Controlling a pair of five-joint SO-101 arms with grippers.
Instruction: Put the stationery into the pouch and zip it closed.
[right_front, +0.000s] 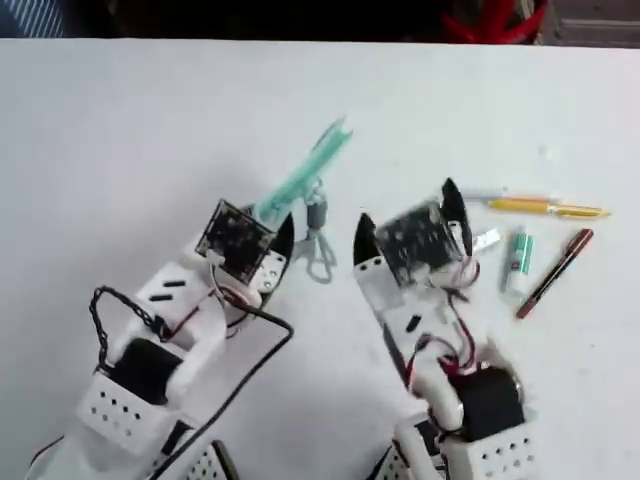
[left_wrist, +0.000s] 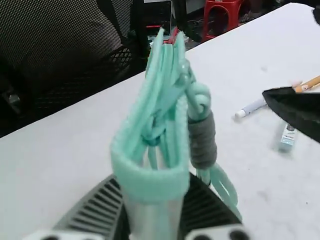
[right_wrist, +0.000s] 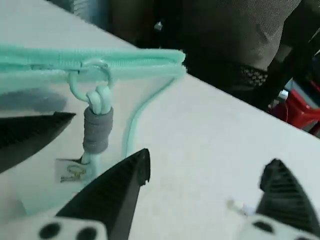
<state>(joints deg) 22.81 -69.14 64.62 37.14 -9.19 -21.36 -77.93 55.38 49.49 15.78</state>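
My left gripper (right_front: 277, 243) is shut on one end of the teal pouch (right_front: 300, 180), holding it up on edge above the table. In the left wrist view the pouch (left_wrist: 160, 110) stands between the jaws of the left gripper (left_wrist: 150, 200), its zip edge uppermost. A teal wrist loop with a grey sleeve (right_front: 316, 218) hangs from the zip pull (right_wrist: 97, 127). My right gripper (right_front: 405, 215) is open just beside the pouch (right_wrist: 100, 62), with nothing between its fingers (right_wrist: 125, 175). A yellow pen (right_front: 545, 207), a teal-and-white tube (right_front: 517, 258) and a dark red pen (right_front: 555, 272) lie on the table beyond the right gripper.
A white marker (left_wrist: 252, 106) lies by the yellow pen. The white table (right_front: 120, 130) is bare on its left and far sides. A black cable (right_front: 250, 365) trails from the left arm near the front edge. Chairs and a red stool (left_wrist: 220, 12) stand behind the table.
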